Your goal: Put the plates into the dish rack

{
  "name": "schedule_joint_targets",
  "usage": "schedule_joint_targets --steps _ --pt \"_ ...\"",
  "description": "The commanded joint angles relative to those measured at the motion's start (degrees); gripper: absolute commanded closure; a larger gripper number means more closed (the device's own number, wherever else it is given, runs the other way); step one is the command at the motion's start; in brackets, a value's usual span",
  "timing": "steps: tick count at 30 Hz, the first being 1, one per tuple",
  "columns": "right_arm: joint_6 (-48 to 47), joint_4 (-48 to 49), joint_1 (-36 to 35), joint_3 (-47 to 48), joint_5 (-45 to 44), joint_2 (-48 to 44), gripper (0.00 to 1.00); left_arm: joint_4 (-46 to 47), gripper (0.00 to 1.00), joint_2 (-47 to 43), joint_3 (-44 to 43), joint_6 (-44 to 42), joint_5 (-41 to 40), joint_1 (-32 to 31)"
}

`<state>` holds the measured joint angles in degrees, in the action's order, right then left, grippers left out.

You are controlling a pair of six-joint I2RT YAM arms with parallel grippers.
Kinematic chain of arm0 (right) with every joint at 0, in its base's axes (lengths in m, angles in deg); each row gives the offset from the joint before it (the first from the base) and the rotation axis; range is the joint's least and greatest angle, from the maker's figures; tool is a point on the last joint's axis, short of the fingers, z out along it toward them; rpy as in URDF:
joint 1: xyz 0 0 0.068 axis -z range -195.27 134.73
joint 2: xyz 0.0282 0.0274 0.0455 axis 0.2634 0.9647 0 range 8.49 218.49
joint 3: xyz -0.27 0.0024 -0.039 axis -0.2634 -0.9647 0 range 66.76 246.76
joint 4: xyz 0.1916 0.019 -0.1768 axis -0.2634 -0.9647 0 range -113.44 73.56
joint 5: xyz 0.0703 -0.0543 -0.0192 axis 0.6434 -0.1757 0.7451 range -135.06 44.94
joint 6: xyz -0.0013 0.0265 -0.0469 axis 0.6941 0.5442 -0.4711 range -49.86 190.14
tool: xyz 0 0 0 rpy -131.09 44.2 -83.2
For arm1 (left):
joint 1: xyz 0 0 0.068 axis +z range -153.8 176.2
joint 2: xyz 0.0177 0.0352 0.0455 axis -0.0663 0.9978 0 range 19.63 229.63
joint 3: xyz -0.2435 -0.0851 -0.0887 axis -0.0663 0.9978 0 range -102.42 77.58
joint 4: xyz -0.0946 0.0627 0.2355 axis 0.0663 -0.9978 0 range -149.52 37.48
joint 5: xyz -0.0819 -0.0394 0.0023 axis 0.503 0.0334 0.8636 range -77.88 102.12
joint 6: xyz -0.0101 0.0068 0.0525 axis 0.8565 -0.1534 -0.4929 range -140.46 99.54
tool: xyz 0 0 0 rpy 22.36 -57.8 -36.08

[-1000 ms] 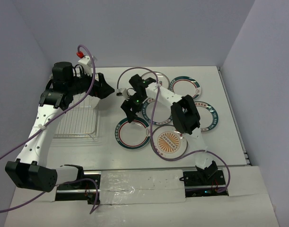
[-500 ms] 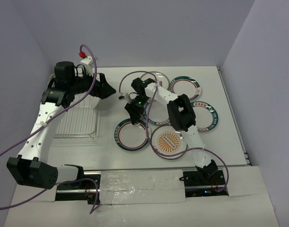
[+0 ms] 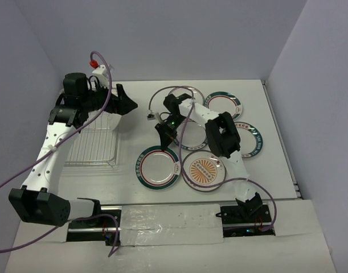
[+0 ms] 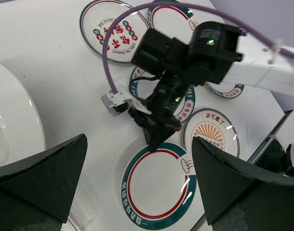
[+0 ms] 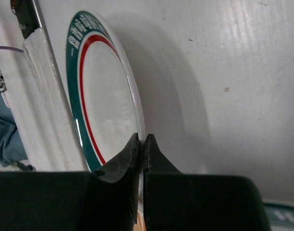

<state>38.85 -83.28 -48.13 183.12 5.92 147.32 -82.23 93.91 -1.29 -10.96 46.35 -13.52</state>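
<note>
Right wrist view: right tool (image 5: 141,143) is closed down to a hairline slit, tips set at the rim of the red-ringed plate (image 5: 106,101). The rim sits inside the slit. Only this view shows the contact edge-on. From overhead I just see the tool's point over the plate's far rim. The plate is held tilted off the table (image 3: 128,149), with the sunburst plate (image 3: 203,170) just beside it.

Left wrist view: left tool (image 3: 128,106) is spread wide and holds nothing, looking down on the right tool from above. Beyond one finger a white plate face (image 4: 12,130) fills the frame edge — overhead, the arm hides it, so I cannot tell what it rests on.

The dish rack (image 3: 94,145) sits under the left arm, well apart from the right tool. There is a bare table strip on the rack side of the right tool — the opposite side is crowded with plates.
</note>
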Motion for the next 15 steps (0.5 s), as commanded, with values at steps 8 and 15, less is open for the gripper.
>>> schedule_joint_targets --steps 8,15 --pt "11.9 7.6 7.2 -2.5 5.5 -26.8 1.0 -10.2 0.01 2.2 -6.8 -4.9 8.6 -0.6" --pt "17.4 12.1 7.8 -2.9 5.2 -34.3 1.0 -13.2 0.02 3.1 -4.7 -8.0 7.2 -4.0"
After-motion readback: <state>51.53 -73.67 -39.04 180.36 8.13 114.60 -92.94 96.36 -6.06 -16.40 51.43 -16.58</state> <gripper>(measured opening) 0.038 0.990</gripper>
